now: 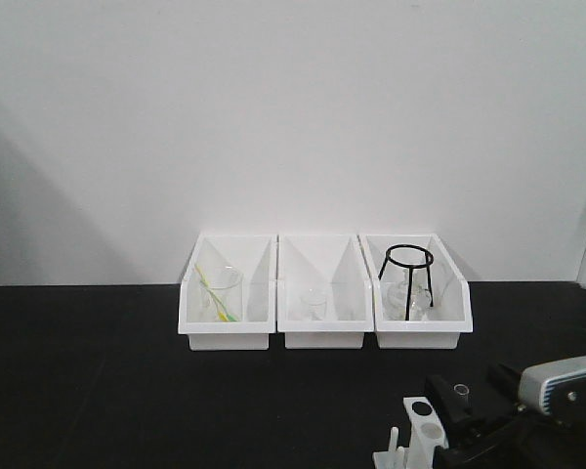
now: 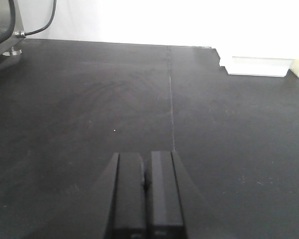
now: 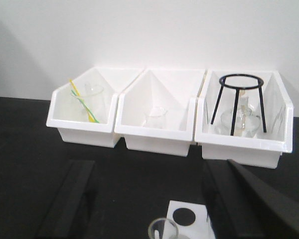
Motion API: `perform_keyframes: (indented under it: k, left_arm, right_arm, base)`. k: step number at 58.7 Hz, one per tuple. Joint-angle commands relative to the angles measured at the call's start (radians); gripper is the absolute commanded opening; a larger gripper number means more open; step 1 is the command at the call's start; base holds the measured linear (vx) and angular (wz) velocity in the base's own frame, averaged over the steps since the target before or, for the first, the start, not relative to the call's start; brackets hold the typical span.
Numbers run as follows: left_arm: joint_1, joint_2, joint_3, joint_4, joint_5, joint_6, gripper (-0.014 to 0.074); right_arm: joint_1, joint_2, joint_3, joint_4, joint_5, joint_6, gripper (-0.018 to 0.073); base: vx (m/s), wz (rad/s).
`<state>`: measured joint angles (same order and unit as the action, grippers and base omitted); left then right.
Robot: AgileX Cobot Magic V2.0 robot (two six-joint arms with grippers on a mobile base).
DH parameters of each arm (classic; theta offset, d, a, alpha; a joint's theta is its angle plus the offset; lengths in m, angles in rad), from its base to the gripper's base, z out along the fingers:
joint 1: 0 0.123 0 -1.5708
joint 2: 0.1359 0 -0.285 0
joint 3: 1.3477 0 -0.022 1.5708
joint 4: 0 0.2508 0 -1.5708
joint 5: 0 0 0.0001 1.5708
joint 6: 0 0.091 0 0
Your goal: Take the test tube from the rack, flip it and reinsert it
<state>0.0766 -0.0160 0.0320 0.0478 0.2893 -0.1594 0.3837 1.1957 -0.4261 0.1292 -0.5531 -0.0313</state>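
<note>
Test tube (image 3: 163,230) upright in rack (image 3: 189,219), bottom centre of the right wrist view, between the wide-spread right gripper (image 3: 149,199) fingers. Left gripper (image 2: 146,194) closed, empty, over the black table (image 2: 89,99).

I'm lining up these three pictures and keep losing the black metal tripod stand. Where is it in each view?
Front view: the tripod stand stands in the right-hand white bin, right of centre.
Left wrist view: not in it; only dark table and a white bin edge at upper right.
Right wrist view: the stand is at upper right, in the same bin.
Shared landmark: the row of white bins.
</note>
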Motion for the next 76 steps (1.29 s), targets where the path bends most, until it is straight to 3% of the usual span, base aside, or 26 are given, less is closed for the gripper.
perform_keyframes:
  k: [1, 10, 52, 64, 76]
  left_arm:
    - [-0.007, -0.011, 0.000, -0.004, -0.087, 0.000, -0.0006]
    - [-0.007, -0.011, 0.000, -0.004, -0.087, 0.000, -0.0006]
    - [-0.007, -0.011, 0.000, -0.004, -0.087, 0.000, -0.0006]
    - [-0.007, -0.011, 0.000, -0.004, -0.087, 0.000, -0.0006]
    - [-0.007, -0.011, 0.000, -0.004, -0.087, 0.000, -0.0006]
  right_arm:
    - [-0.001, -0.129, -0.078, -0.013, 0.122, -0.020, 0.0519]
    - [-0.001, -0.271, -0.165, -0.010, 0.369, -0.056, 0.0519]
    - [-0.012, -0.362, -0.166, -0.019, 0.385, -0.075, 0.0499]
    - [-0.141, -0.528, -0.113, -0.077, 0.415, -0.097, 0.0370]
    - [-0.327, -0.750, 0.005, -0.224, 0.460, -0.078, 0.0171]
  base:
    - [0.00, 0.00]
    - [0.00, 0.00]
    - [0.00, 0.00]
    - [0.00, 0.00]
    - [0.00, 0.00]
